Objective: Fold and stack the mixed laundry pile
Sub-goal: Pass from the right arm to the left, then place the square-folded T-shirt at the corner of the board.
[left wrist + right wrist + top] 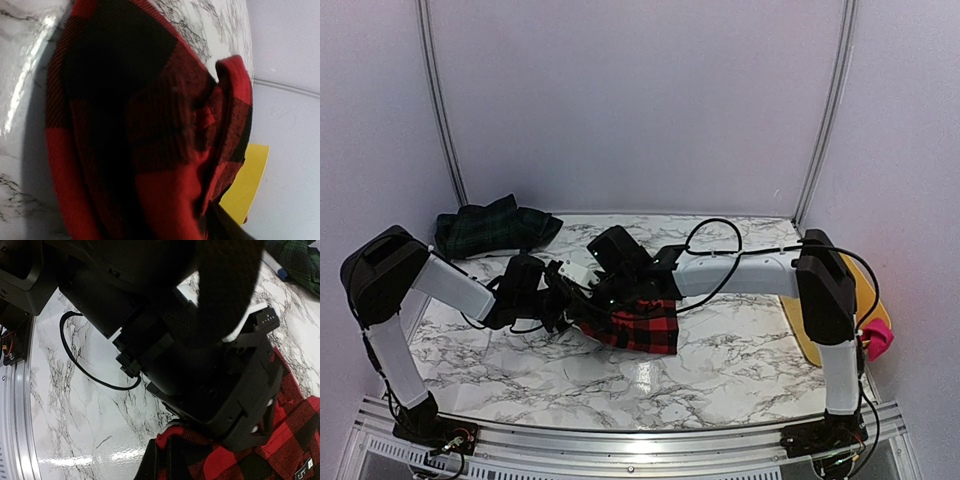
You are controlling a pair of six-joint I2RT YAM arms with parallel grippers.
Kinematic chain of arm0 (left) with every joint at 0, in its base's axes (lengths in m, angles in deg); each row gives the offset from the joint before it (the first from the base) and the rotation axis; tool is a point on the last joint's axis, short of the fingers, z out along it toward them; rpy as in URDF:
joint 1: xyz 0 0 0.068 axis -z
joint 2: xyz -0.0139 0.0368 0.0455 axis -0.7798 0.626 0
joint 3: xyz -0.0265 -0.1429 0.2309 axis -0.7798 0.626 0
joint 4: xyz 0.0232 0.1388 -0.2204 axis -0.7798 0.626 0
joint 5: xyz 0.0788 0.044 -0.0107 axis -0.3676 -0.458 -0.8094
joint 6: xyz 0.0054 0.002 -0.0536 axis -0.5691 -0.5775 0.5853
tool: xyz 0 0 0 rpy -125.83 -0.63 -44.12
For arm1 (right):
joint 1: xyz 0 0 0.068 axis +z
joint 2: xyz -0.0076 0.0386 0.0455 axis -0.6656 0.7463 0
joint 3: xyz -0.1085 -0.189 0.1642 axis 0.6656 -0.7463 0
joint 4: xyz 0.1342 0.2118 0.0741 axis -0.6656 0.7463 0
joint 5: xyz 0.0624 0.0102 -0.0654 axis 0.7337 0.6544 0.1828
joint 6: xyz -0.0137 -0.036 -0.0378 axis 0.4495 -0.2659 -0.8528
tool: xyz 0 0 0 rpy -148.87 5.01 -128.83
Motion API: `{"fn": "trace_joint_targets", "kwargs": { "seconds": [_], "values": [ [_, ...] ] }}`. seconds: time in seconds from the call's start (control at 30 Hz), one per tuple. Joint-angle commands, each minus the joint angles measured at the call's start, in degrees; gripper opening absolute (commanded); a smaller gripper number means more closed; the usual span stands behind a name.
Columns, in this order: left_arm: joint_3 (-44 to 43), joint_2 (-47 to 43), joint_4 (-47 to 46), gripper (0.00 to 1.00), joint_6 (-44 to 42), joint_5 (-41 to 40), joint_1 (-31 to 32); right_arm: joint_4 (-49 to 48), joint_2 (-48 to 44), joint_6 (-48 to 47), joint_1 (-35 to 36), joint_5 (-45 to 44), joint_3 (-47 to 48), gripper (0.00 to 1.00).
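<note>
The red-and-black checked garment (642, 325) lies bunched at the middle of the marble table, its upper edge drawn up toward both grippers. My right gripper (603, 290) reaches in from the right and is shut on a fold at the garment's (210, 460) edge; its dark fingers (160, 460) pinch the red hem. My left gripper (565, 300) is pressed against the garment's left side. The checked cloth (150, 125) fills the left wrist view and hides those jaws. A dark green plaid garment (490, 228) lies at the back left. A magenta-pink garment (878, 338) hangs on the tub at the right.
A yellow plastic tub (798, 330) stands at the table's right edge and shows behind the cloth (250, 180). The left arm's black body (200, 340) crowds the right wrist view, with a loose cable (90, 375) on the marble. A metal rail (620, 440) runs along the near edge.
</note>
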Motion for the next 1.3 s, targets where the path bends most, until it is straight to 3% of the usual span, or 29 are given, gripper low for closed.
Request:
{"fn": "trace_joint_targets", "kwargs": {
  "seconds": [0.0,0.1,0.23,0.4,0.53,0.67,0.83,1.0,1.27],
  "values": [
    [-1.64,2.06,-2.1,0.36,-1.23,1.0,0.41,-2.32,0.08,-0.04,0.6,1.02,2.13,0.01],
    [-1.83,1.46,-1.53,0.02,-3.35,0.29,-0.01,-1.68,-2.03,0.51,0.18,-0.5,1.14,0.13],
    [-8.62,0.64,12.66,0.0,-12.69,-1.13,-0.4,-2.23,-7.69,3.57,-2.5,-1.92,-3.23,0.42],
    [-27.13,2.93,44.28,0.0,-35.7,-10.92,-0.49,-1.67,-16.29,6.28,-7.08,-3.02,-9.44,0.62],
    [-43.01,7.58,62.07,0.0,-50.17,-23.65,-0.93,-1.61,-23.19,8.31,-11.27,-4.65,-16.08,0.76],
    [-58.15,14.04,73.08,0.0,-60.69,-29.83,-2.78,-2.2,-28.71,10.23,-15.02,-5.7,-22.22,0.8],
    [-74.05,21.24,77.62,0.0,-70.23,-36.84,-4.66,-1.89,-33.49,11.09,-17.25,-7.13,-27.3,0.82],
    [-84.05,26.63,78.08,0.0,-74.84,-38.93,-8.15,-1.45,-36.06,12.0,-17.71,-8.37,-30.0,0.83],
    [-92.7,31.88,76.43,0.0,-76.41,-38.06,-14.39,0.13,-36.06,12.84,-17.78,-9.26,-30.08,0.83]
  ]
}}
